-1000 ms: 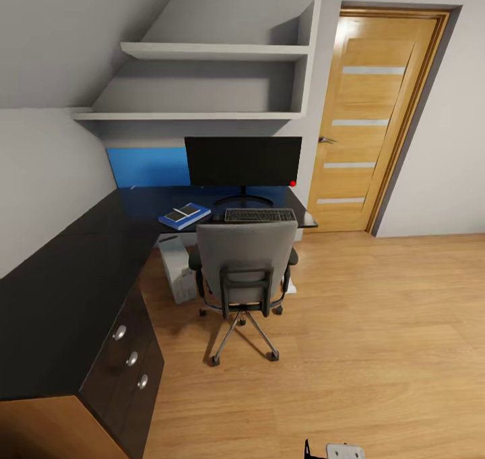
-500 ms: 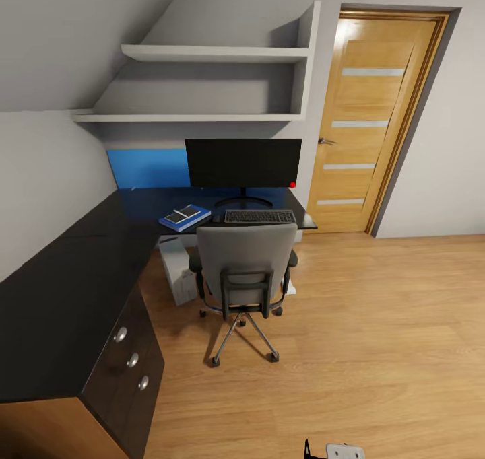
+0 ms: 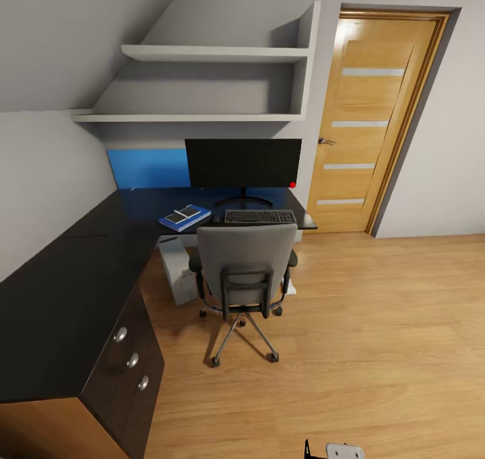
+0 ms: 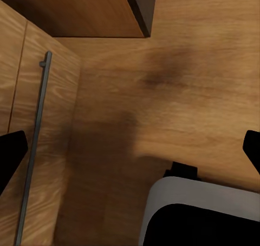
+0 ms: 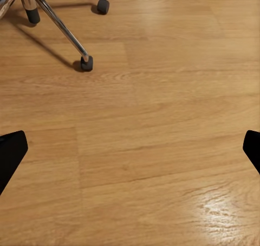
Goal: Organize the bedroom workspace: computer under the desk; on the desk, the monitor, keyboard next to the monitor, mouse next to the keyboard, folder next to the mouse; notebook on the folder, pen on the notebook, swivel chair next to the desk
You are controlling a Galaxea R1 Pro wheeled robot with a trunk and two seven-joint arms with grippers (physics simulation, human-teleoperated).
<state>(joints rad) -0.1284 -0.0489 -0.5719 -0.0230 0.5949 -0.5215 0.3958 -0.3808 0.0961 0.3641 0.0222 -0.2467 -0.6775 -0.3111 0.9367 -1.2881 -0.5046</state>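
Here, swivel chair (image 3: 244, 270) drawn up at the desk (image 3: 60, 291), folder (image 3: 184, 217) left of keyboard (image 3: 259, 216), left gripper (image 4: 130, 148) and right gripper (image 5: 130, 148) fingers spread wide over wooden floor (image 5: 162, 121).

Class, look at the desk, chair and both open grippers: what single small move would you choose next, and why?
Probably none beyond a final check: the folder, with the notebook on it, already lies on the desk by the keyboard, and the swivel chair stands at the desk.
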